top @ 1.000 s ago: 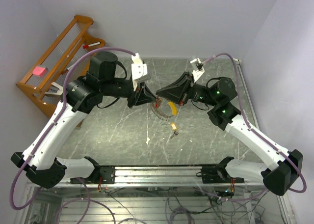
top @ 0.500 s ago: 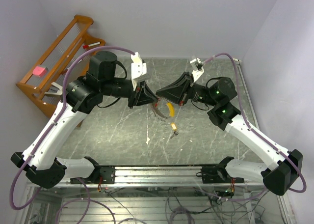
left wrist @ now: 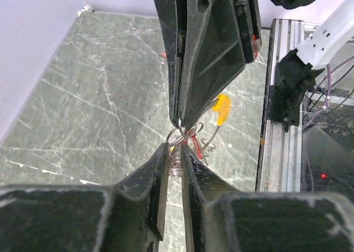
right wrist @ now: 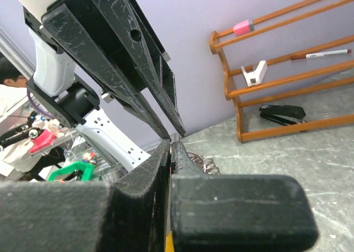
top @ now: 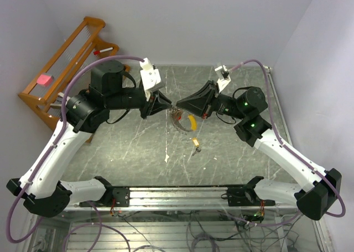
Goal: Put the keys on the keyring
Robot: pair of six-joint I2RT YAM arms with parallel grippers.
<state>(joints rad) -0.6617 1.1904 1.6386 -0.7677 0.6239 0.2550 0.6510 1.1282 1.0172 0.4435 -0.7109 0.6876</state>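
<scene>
Off to the left a wooden rack [top: 61, 69] stands against the wall, out of the way. The left gripper [top: 168, 105] reaches in over the middle of the table [top: 121, 147]. Its jaws are nearly together with only a slit between them, and a bit of coil sits in that slit, but they are opening and not pinching the ring [left wrist: 176, 168]. The ring hangs where the two tips meet, up off the marble, its loops bunched just under them. What I take for the red key [left wrist: 197, 149] dangles right beside those loops; whether it is threaded on I cannot tell. The right gripper [top: 178, 105] comes in from the other side with its jaws pressed tight together and its tip touching the top loops. It has wire nipped there, holding the ring up. Past it the yellow tag [top: 193, 122] curves down off the ring. Nearer the bases lies what looks like the brass key [top: 196, 143], flat on the table and apart from the ring.

The ring looks light, springy and slick, likely to twist out of a loose pinch, so I'd hold it on the coil close to the split end. The keys are tiny and stiff, best taken by the head
</scene>
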